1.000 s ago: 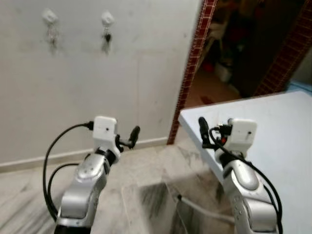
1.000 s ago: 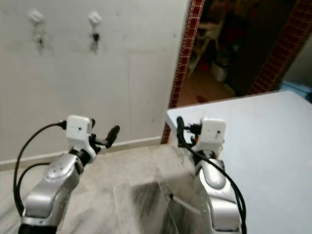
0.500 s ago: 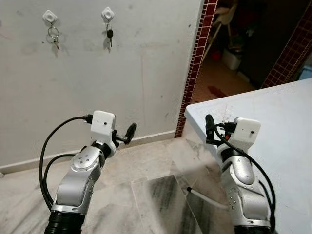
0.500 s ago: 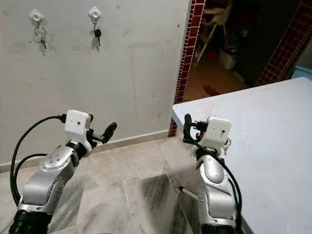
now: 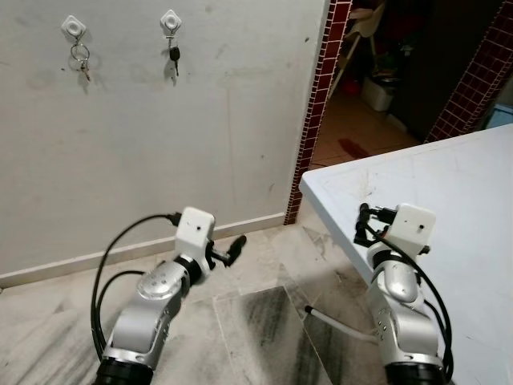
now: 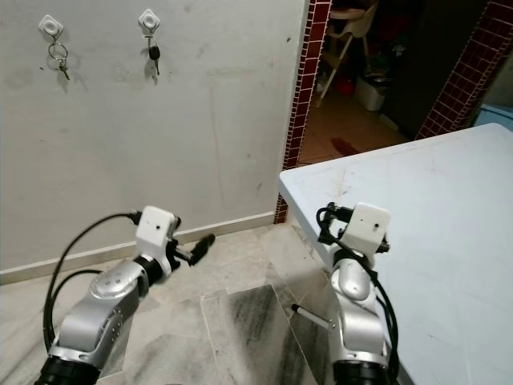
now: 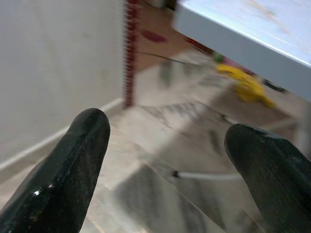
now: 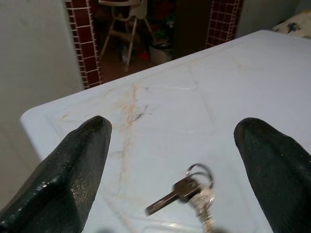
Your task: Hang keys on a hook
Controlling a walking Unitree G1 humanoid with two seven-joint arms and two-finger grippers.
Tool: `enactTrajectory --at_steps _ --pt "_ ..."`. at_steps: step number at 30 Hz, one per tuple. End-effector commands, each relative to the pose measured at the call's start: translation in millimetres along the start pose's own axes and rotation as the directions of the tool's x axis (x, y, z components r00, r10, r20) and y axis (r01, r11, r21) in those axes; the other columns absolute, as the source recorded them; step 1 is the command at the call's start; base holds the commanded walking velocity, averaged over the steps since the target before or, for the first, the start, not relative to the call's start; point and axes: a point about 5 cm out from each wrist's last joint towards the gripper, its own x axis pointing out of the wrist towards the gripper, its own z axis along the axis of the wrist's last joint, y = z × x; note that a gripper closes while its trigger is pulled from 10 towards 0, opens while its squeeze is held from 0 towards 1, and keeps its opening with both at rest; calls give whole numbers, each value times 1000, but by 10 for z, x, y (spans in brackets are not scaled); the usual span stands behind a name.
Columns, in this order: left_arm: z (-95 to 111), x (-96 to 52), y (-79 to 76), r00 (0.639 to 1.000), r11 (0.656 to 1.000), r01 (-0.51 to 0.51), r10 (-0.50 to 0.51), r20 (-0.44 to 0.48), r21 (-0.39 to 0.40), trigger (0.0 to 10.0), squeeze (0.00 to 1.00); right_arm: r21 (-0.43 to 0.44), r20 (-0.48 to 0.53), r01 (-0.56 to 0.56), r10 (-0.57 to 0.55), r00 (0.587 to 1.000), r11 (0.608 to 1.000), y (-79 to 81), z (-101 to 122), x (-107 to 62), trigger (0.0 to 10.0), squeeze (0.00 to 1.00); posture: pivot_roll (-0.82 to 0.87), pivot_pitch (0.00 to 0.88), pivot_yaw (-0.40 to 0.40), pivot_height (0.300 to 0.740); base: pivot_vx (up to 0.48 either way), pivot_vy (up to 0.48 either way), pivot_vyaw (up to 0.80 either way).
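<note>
While the keys (image 8: 187,190) lie flat on the pale blue desk (image 8: 204,111), just ahead of and between the spread fingers of the right hand (image 8: 175,184), they remain untaken. Item: small metal bunch, keys on a thin split ring; likely light, rigid, loose-jointed, prone to sliding on the smooth scuffed desk top. Best hold, by judgement: pinch the key head or ring. Left hand (image 7: 170,160): fingers apart, holding nothing, over marbled floor. Two white wall hooks (image 5: 170,19), already bearing keys, well beyond both hands.
</note>
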Motion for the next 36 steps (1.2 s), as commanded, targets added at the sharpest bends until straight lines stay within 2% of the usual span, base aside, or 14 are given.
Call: enactTrajectory --at_steps 1,4,13,18,21,28,36 --pt "69 -5 -64 999 998 48 -48 17 27 10000 0 6 -18 13 -13 1000 1000 -17 -15 15 10000 0 132 0 -71 740 0 0 0" --pt "115 18 -95 997 996 71 -72 27 46 10000 0 3 -18 0 0 1000 1000 -23 -10 20 10000 0 126 0 -71 740 0 0 -400" --pt "267 65 -43 997 997 40 -44 69 64 10000 0 3 -44 -47 47 998 999 30 -51 -25 10000 0 109 0 -78 740 0 0 -800" --pt "322 62 -24 996 993 22 -32 80 116 10000 0 29 -74 -115 117 990 993 114 -102 -47 10000 0 111 0 -81 740 0 0 -793" --pt "340 64 15 996 989 -30 18 82 142 10000 0 22 -105 -184 186 977 983 207 -145 -59 10000 0 110 0 -82 740 0 0 0" --pt "343 51 9 993 992 -75 65 94 105 10000 0 45 -131 -305 308 942 951 403 -151 -62 10000 0 114 0 -99 740 0 0 0" --pt "282 15 -105 997 996 10 -17 69 88 10000 0 -33 -123 -232 226 966 972 376 -97 106 10000 0 129 0 -111 740 0 0 0"
